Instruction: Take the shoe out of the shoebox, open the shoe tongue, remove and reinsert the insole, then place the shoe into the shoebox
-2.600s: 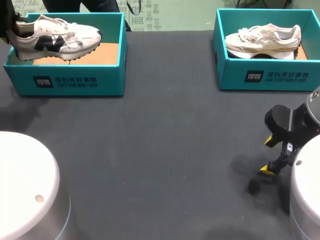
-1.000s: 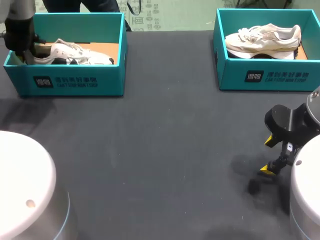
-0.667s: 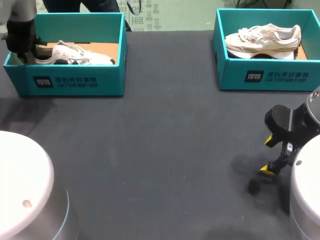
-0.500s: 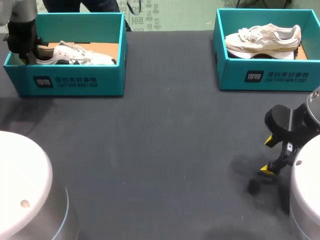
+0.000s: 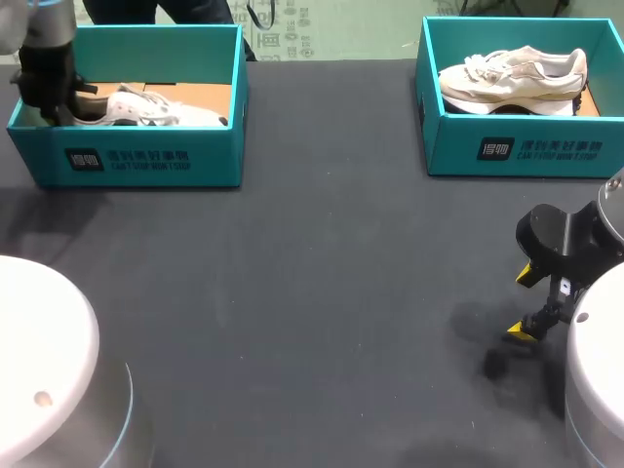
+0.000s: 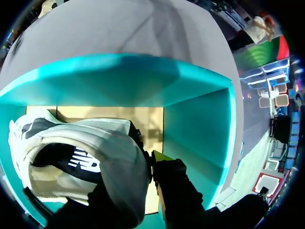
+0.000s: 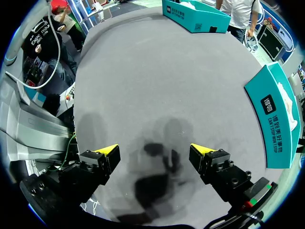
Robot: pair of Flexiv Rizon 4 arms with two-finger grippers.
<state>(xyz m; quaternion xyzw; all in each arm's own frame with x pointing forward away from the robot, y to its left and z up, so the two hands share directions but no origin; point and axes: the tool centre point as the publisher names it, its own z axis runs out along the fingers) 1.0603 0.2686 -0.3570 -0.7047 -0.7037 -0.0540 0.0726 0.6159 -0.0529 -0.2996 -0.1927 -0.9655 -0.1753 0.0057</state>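
— Which step are you on?
— Near, at four o'clock, your right pincer [image 5: 524,304] is hanging released over the worktop [image 5: 312,292]. Far, at ten o'clock, your left pincer [image 5: 49,102] is sitting at the heel of the shoe [image 5: 146,109], which is lying inside the shoebox [image 5: 127,161]; the pincer is clenched.
— And next?
— You are likely finishing the placing: make sure the heel is free, then lift clear of the box wall.

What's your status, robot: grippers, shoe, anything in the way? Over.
Left gripper at heel of shoe, grip closed. Right gripper open, over table. Shoe lying inside shoebox. Nothing in the way.
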